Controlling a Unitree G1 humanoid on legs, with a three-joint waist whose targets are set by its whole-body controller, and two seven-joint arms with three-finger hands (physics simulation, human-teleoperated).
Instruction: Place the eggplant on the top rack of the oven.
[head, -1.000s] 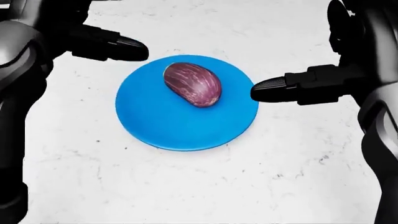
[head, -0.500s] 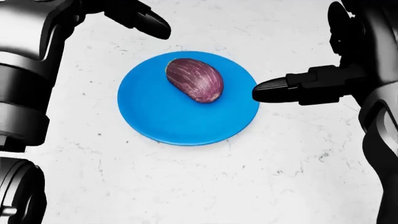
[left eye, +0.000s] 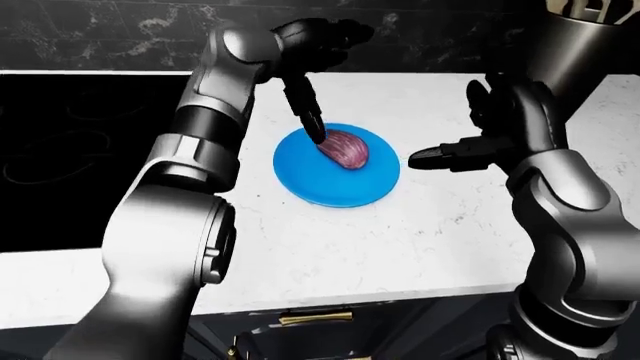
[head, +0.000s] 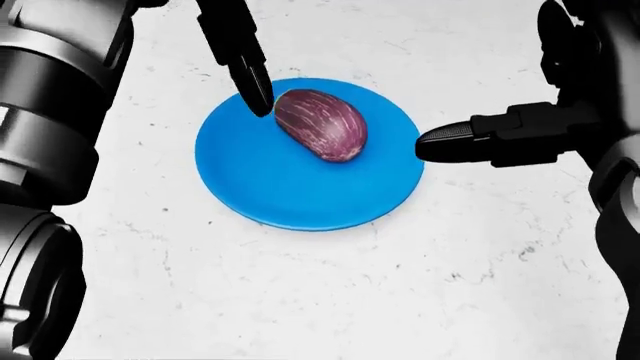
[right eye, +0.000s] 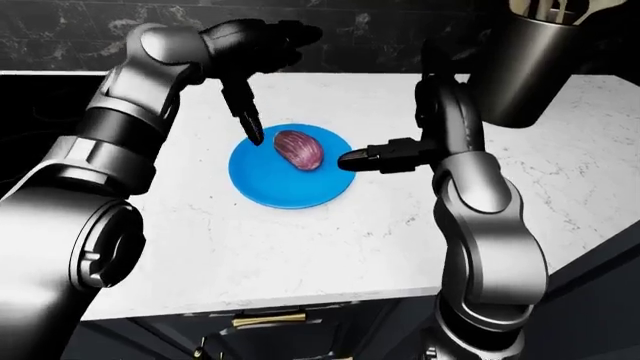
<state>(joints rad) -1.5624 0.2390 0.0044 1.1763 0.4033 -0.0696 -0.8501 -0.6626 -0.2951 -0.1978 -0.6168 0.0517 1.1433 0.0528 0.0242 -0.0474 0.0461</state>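
A purple striped eggplant (head: 320, 124) lies on the upper part of a blue plate (head: 290, 195) on the white marble counter (head: 320, 300). My left hand (left eye: 318, 90) reaches over from the plate's top left, open. One long finger (head: 250, 75) points down, its tip at the eggplant's upper left end; whether it touches I cannot tell. My right hand (left eye: 455, 139) is open at the plate's right edge, one finger (head: 455, 142) pointing left towards the eggplant with a small gap between them. Neither hand holds anything. No oven shows.
A black cooktop (left eye: 80, 150) fills the counter's left side. A tall metal utensil holder (right eye: 520, 67) stands at the top right, just behind my right arm. Dark marble wall (left eye: 100, 30) runs along the top. Below the counter edge is a cabinet with a brass handle (left eye: 315, 317).
My left hand swung up from the plate's left side and now points one finger down at the eggplant's upper left end. The right hand stayed nearly still. The view shifted slightly.
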